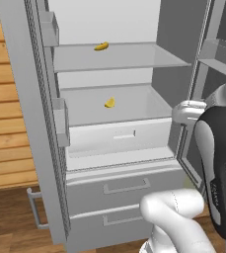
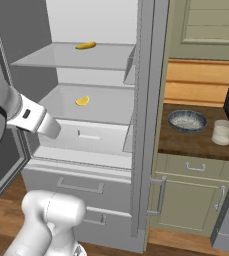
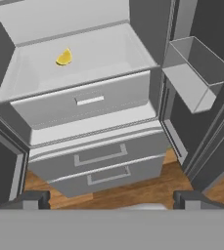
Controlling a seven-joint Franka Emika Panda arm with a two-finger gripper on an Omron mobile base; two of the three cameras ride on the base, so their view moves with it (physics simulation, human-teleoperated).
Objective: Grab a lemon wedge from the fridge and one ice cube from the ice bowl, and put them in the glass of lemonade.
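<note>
Your gripper [image 3: 111, 199] hangs with fingers spread wide and empty before the open fridge [image 1: 45, 148]. The lemon wedge [image 3: 64, 57] lies on the lower shelf; ice bowl [image 2: 187, 120] and glass of lemonade [image 2: 222, 132] sit on the wooden counter [image 2: 196, 142] right of it.

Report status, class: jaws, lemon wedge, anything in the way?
Jaws wide apart, empty. Lemon wedge on lower fridge shelf, untouched. Doors open, path clear.

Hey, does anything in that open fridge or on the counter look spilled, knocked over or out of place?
Nothing stands out. The lemon wedge lies flat on its fridge shelf, a banana above; ice bowl and glass of lemonade stand upright.
</note>
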